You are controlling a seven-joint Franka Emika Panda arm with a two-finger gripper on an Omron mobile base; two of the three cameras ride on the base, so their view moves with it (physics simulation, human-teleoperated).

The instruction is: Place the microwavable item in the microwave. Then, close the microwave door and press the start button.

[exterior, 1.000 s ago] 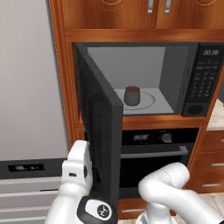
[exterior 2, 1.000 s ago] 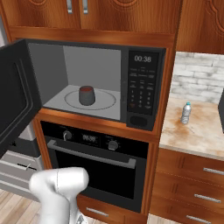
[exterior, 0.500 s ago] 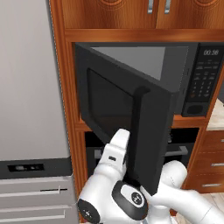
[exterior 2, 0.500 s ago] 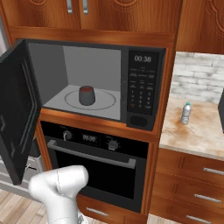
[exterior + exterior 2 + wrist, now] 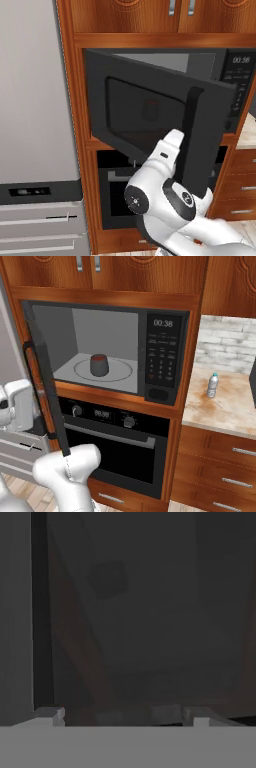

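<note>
The dark maroon mug (image 5: 98,364) stands upright on the round glass turntable (image 5: 120,372) inside the black microwave (image 5: 165,346). The microwave door (image 5: 150,120) is swung partway in and covers most of the cavity in the left base view, where the mug (image 5: 151,108) shows dimly through its window. My gripper (image 5: 175,137) rests against the door's outer face beside the vertical bar handle (image 5: 190,135). In the hand view my gripper (image 5: 125,716) is open, pressed close to the dark window, with nothing between the fingertips (image 5: 50,714). The mug (image 5: 107,579) appears faintly behind the glass.
A black oven (image 5: 115,441) with knobs sits below the microwave. A small clear water bottle (image 5: 213,385) stands on the counter (image 5: 230,411) to the right. A grey fridge (image 5: 35,125) fills the left. Wooden cabinets (image 5: 150,15) run above.
The microwave door has swung from wide open to partly closed. My arm has risen and followed it, the hand pushing on its outer face. The mug has not moved.
</note>
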